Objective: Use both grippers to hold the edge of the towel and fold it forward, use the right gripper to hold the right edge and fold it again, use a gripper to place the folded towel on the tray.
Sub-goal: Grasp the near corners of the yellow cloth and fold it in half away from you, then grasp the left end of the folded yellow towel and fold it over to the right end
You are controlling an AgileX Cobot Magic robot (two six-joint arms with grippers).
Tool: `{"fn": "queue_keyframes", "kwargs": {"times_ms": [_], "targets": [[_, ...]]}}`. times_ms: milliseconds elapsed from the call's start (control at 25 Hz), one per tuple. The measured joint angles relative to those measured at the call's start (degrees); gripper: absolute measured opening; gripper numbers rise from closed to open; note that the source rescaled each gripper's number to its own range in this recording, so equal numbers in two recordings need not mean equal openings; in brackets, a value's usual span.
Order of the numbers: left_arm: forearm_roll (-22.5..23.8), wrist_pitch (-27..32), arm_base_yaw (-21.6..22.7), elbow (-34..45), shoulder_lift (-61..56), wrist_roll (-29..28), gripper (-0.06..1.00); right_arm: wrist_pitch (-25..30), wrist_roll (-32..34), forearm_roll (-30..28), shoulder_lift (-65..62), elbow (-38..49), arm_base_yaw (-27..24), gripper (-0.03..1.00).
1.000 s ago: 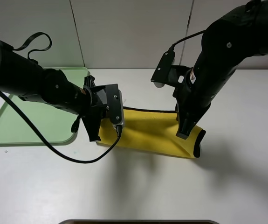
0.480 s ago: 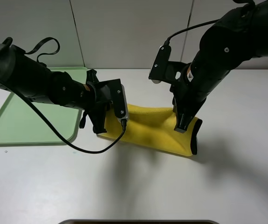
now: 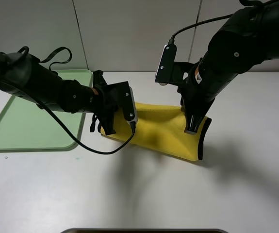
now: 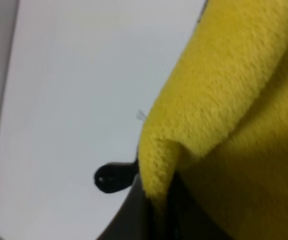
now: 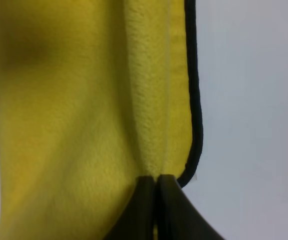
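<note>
The yellow towel [image 3: 163, 128] lies on the white table, its near edge lifted and carried toward the back wall by both grippers. My left gripper [image 3: 108, 127] is shut on the towel's left corner; the left wrist view shows yellow plush [image 4: 224, 100] pinched between the jaws. My right gripper [image 3: 192, 127] is shut on the towel's right corner; the right wrist view shows the cloth [image 5: 83, 115] and its black binding [image 5: 194, 100] meeting the closed jaws. The binding also shows along the right side [image 3: 203, 141]. The pale green tray [image 3: 27, 116] lies at the left.
The white table [image 3: 144, 194] spreads out in front of the towel. A grey panelled wall [image 3: 129, 34] rises behind the table. The left arm's black cable [image 3: 88, 148] loops onto the table beside the tray.
Both grippers have carried the held towel edge toward the back wall. The fold has rolled further over, covering the far black binding seen earlier.
</note>
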Motion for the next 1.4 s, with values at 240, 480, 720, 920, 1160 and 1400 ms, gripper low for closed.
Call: {"fn": "queue_keyframes", "kwargs": {"times_ms": [240, 480, 720, 920, 1160, 1400], "targets": [[0.0, -2.6, 0.0, -0.3, 0.3, 0.0, 0.00, 0.0, 0.0, -0.1, 0.0, 0.0, 0.0, 0.00], [0.0, -2.7, 0.0, -0.3, 0.3, 0.0, 0.01, 0.0, 0.0, -0.2, 0.0, 0.0, 0.0, 0.00], [0.0, -5.3, 0.0, -0.3, 0.3, 0.0, 0.47, 0.1, 5.4, -0.7, 0.0, 0.0, 0.0, 0.61], [0.0, -9.1, 0.0, -0.3, 0.3, -2.2, 0.91, 0.3, 13.5, -6.9, 0.0, 0.0, 0.0, 0.97], [0.0, -9.4, 0.0, -0.3, 0.3, -3.2, 0.96, 0.3, 14.6, -8.3, 0.0, 0.0, 0.0, 0.99], [0.0, -9.4, 0.1, -0.3, 0.3, -3.2, 0.96, 0.7, 15.9, -8.0, -0.3, 0.0, 0.0, 1.00]]}}
